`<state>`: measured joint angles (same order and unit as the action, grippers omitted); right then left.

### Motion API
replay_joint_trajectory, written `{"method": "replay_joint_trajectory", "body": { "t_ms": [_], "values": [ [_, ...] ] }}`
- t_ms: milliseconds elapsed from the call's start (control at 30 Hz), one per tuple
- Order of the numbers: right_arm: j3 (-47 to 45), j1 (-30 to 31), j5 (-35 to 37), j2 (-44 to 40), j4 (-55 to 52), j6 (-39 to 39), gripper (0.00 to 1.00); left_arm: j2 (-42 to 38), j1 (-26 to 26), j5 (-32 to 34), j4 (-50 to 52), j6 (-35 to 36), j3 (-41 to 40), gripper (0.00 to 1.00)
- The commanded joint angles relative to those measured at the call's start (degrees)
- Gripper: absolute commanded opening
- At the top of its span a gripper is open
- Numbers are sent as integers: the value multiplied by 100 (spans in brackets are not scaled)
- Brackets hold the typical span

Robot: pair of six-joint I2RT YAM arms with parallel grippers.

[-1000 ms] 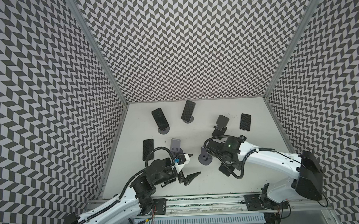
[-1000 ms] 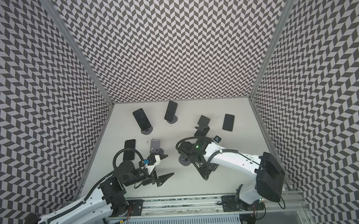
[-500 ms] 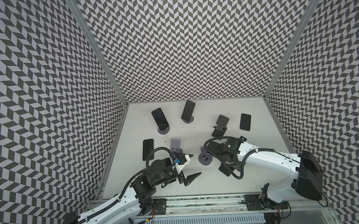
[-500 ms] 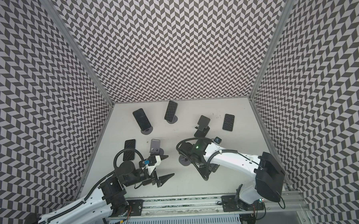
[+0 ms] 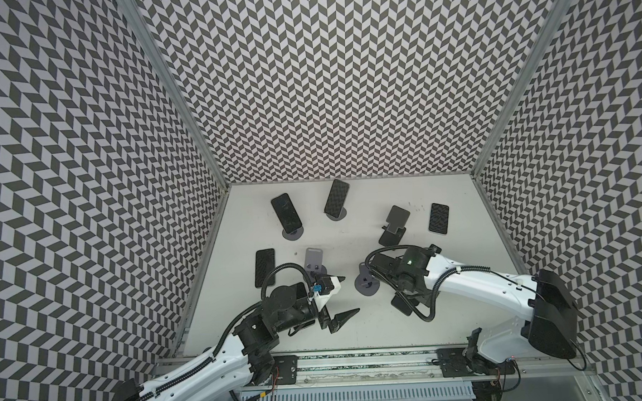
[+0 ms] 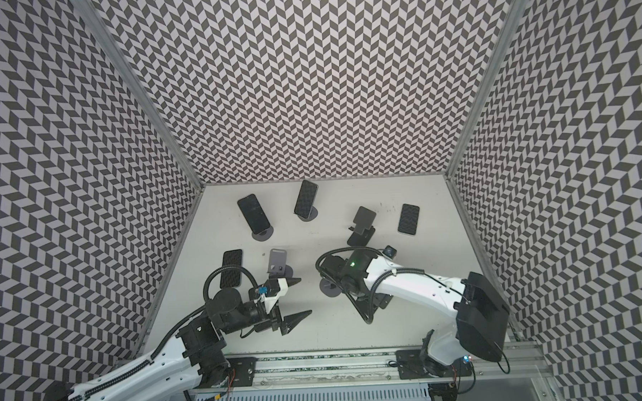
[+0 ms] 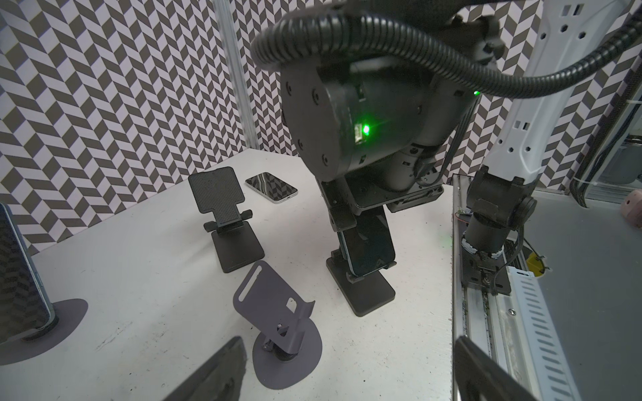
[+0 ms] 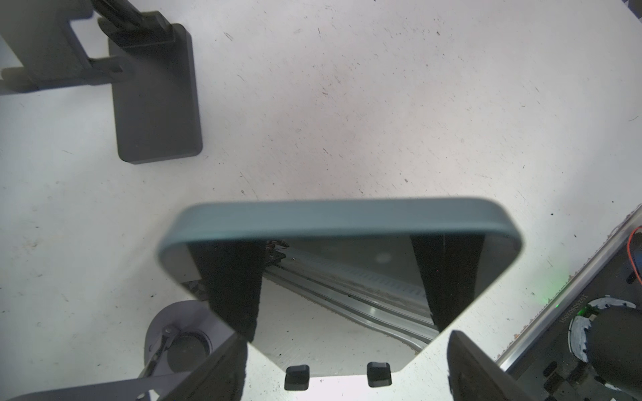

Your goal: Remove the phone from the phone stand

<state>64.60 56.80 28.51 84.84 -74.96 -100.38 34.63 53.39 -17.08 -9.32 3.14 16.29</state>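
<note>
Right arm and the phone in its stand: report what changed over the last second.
Nothing visibly moved. The right gripper still straddles the grey-framed, dark-screened phone on its black folding stand; the top views hide its jaws, so any closing cannot be judged. The open left gripper and the empty grey round-based stand stayed put.

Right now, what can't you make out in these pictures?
Whether the right fingers touch the phone: in the right wrist view their dark tips blend into dark shapes on its screen.
The phone from above: the right arm covers most of it in both top views.
Its stand: in the right wrist view the phone hides all but two lips.
</note>
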Motion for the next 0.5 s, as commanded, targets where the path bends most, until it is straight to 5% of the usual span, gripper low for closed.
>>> {"method": "replay_joint_trajectory", "body": {
  "t_ms": [0,467],
  "values": [
    [-49,-44,102,44,-77,-219,88,34,57,55,-3,55,-10,93],
    [76,-175,238,182,-78,-136,86,44,101,38,1,51,-4,93]
  ]
}}
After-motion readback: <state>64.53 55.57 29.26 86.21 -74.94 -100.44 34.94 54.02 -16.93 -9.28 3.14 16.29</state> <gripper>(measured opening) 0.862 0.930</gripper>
